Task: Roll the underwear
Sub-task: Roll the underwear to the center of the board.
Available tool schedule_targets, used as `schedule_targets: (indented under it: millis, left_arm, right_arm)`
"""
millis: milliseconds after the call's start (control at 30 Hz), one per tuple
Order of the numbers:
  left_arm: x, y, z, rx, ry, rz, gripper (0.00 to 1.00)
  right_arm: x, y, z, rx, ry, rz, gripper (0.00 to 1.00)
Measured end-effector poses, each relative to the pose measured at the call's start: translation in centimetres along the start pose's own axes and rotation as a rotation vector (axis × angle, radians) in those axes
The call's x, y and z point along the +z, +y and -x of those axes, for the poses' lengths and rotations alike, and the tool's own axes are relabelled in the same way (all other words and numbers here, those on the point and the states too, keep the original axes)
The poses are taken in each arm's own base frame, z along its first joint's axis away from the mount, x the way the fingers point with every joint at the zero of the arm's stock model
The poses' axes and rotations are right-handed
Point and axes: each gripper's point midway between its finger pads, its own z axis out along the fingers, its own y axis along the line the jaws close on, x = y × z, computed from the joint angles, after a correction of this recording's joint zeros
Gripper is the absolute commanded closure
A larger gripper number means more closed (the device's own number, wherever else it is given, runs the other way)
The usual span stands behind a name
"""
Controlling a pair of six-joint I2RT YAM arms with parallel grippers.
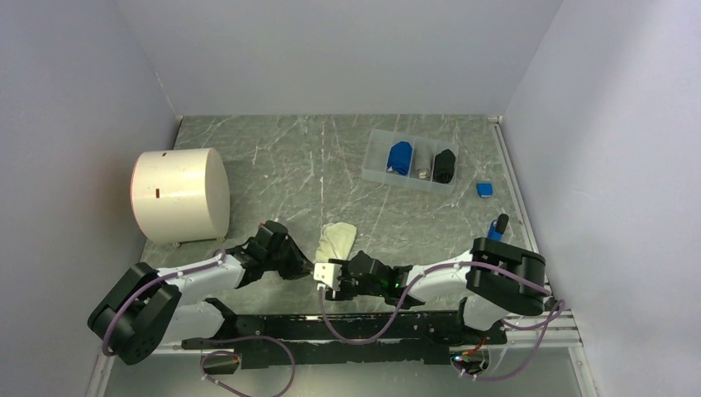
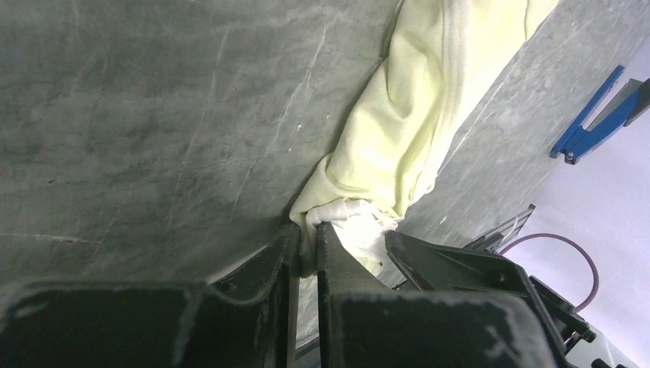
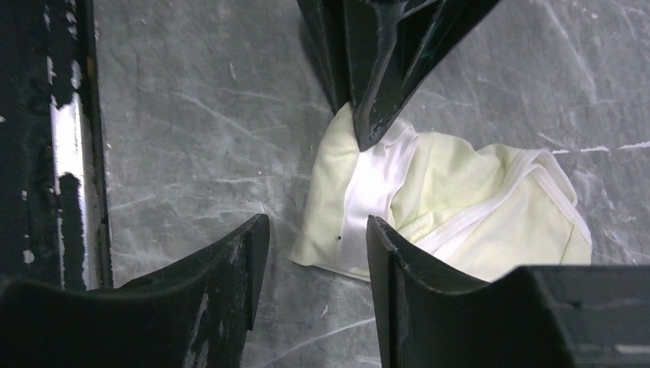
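The pale cream-yellow underwear point(image 1: 339, 239) lies crumpled on the marble table, just ahead of both wrists. My left gripper point(image 2: 306, 234) is shut on its near corner, with a fold of cloth point(image 2: 406, 130) pinched between the two black fingers. In the right wrist view those left fingers point(image 3: 375, 77) clamp the white waistband. My right gripper point(image 3: 316, 222) stands open at the garment's near edge point(image 3: 475, 207), with cloth between its fingers. The royal blue underwear point(image 1: 401, 157) sits in a clear tray at the back.
The clear tray point(image 1: 376, 141) at the back right also holds a black bundle point(image 1: 445, 165). A small blue block point(image 1: 484, 189) lies to its right, and a blue clip point(image 1: 498, 226) stands near the right arm. A large white cylinder point(image 1: 180, 194) stands at the left.
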Motion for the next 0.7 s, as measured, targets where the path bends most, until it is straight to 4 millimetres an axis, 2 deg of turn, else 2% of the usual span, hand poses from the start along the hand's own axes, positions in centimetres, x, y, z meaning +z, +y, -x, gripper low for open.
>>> schedule_targets:
  millis: [100, 300, 367, 433, 500, 567, 700]
  left_arm:
    - [-0.1, 0.1, -0.1, 0.002, 0.005, 0.012, 0.94]
    - [-0.2, 0.2, -0.1, 0.004, 0.012, 0.028, 0.9]
    - [-0.3, 0.3, -0.1, 0.003, 0.011, 0.029, 0.77]
    - [-0.5, 0.4, 0.0, -0.001, 0.008, 0.031, 0.6]
    - [-0.8, 0.6, 0.1, -0.006, 0.003, 0.035, 0.48]
    - [-1.2, 0.3, 0.6, -0.007, -0.014, 0.021, 0.42]
    - [-1.8, 0.4, 1.0, -0.004, -0.042, 0.005, 0.4]
  right_arm:
    - [0.4, 0.0, -0.8, -0.023, 0.028, -0.015, 0.55]
    - [0.8, -0.6, -1.2, -0.019, 0.041, -0.064, 0.81]
    - [0.9, -0.7, -1.3, -0.006, 0.042, -0.076, 0.88]
    - [1.0, -0.8, -1.1, 0.012, 0.036, -0.083, 0.94]
    - [1.0, -0.7, -1.1, 0.044, 0.026, -0.083, 0.95]
    - [0.9, -0.5, -1.0, 0.095, 0.005, -0.074, 0.95]
    - [0.6, 0.2, -0.5, 0.252, -0.061, -0.014, 0.94]
